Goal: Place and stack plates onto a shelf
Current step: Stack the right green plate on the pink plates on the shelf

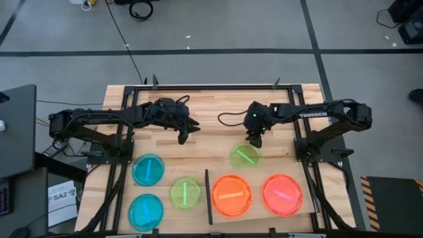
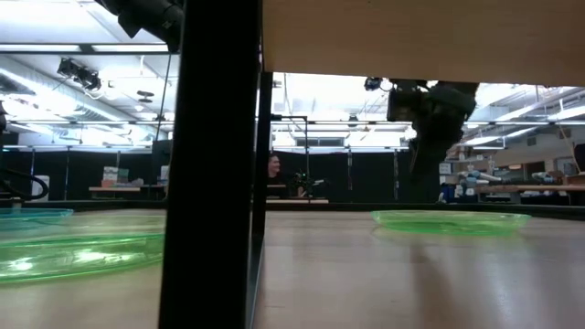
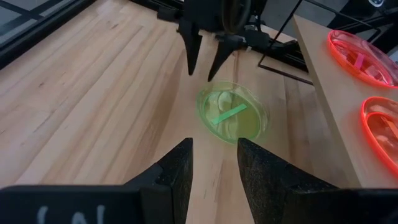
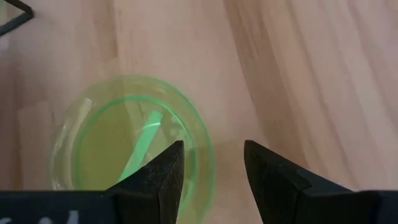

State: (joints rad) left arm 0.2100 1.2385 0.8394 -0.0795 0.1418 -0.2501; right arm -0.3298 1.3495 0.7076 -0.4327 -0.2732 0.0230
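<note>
Green plate (image 1: 245,156) under right gripper (image 1: 255,140), unobstructed.

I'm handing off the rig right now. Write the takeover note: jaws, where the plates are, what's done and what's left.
Right gripper: jaws open, empty, above the far rim of the green plate on the tabletop beside the shelf.
Left gripper: jaws open, empty, over bare table mid-left.
Shelf: orange plate and pink plate lie on it side by side.
Off the shelf: two blue plates and a second green plate, left of the black strip.
Done: two plates appear placed.
Left: four visible plates to shelve and stack; the green one under the right gripper looks likely next.
</note>
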